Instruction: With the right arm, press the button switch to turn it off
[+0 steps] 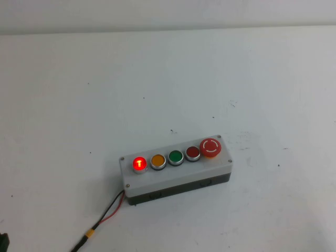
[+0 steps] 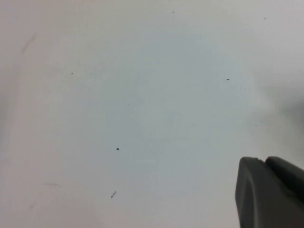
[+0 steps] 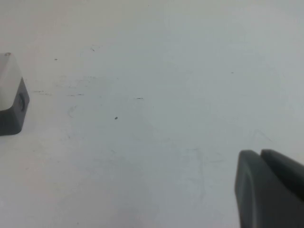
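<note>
The button switch (image 1: pixel 139 163) is a small round bright-red button, lit, at the left end of the grey five-button box (image 1: pixel 178 176), next to the orange button (image 1: pixel 158 161). Just the tip of my left gripper shows in the high view, at the bottom left corner. My right gripper (image 3: pixel 260 153) shows only in the right wrist view, its fingers together and empty, over bare table, well apart from a corner of the box (image 3: pixel 10 102). My left gripper (image 2: pixel 263 160) shows also in the left wrist view, fingers together and empty, over bare table.
On the box, past the orange button, come a green button (image 1: pixel 175 157), a darker red button (image 1: pixel 192 153) and a big red mushroom stop button (image 1: pixel 210 147). Red and black wires (image 1: pixel 107 215) run from the box's left end toward the table's front edge.
</note>
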### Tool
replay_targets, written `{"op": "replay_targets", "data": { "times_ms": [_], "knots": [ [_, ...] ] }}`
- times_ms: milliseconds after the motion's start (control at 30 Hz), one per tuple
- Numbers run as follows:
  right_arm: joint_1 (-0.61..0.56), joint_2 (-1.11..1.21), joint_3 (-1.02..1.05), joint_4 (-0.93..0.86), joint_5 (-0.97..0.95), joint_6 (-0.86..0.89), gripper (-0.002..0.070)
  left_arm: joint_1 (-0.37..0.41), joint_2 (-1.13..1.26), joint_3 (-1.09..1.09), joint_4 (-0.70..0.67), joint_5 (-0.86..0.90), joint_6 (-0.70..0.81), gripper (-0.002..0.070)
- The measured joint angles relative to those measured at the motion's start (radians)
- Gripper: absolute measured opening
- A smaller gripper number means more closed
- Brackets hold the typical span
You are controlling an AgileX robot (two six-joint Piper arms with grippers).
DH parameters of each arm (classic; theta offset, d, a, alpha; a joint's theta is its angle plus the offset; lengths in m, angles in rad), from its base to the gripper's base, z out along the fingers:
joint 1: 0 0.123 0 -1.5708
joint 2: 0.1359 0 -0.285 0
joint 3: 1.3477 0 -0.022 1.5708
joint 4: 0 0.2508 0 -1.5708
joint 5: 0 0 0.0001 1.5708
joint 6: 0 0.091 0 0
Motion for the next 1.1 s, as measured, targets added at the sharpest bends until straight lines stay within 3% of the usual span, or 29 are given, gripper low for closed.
{"op": "replay_targets", "data": {
  "times_ms": [1100],
  "knots": [
    [0.000,0.000,0.000,0.039,-0.013,0.000,-0.0016,0.000,0.000,0.000,0.000,0.000,0.000,-0.0002]
  ]
}}
